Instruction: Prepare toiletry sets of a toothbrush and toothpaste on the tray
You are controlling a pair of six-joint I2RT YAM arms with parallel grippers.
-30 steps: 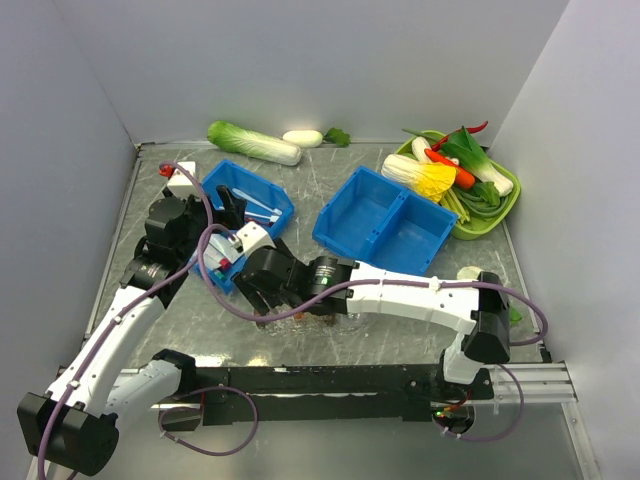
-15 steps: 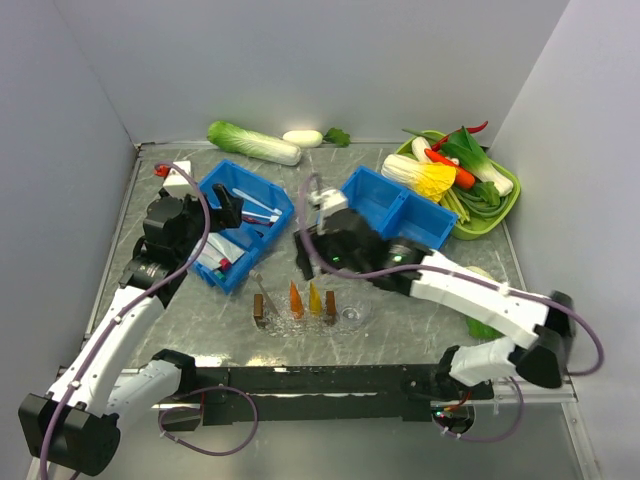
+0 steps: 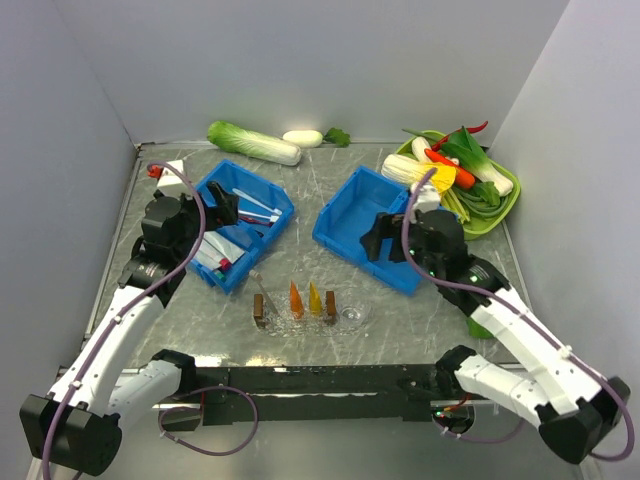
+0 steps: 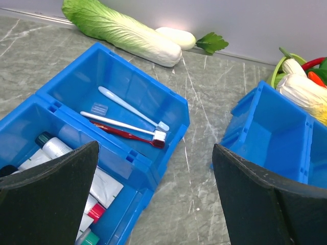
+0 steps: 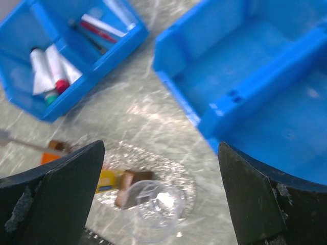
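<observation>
Both spread and empty: left end effector (image 4: 156, 153) above a toothbrush (image 4: 125, 125) in its bin (image 4: 168, 109); right end effector (image 5: 161, 148) has withdrawn from the tray (image 5: 188, 179), so delivery looks done.

The tray (image 5: 176, 171) shows blurred, its contents smeared but still easy to make out.

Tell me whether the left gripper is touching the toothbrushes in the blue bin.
Apart. The left wrist view shows the toothbrushes lying whole on the blue bin floor, the left gripper open, its fingers clear of them.
</observation>
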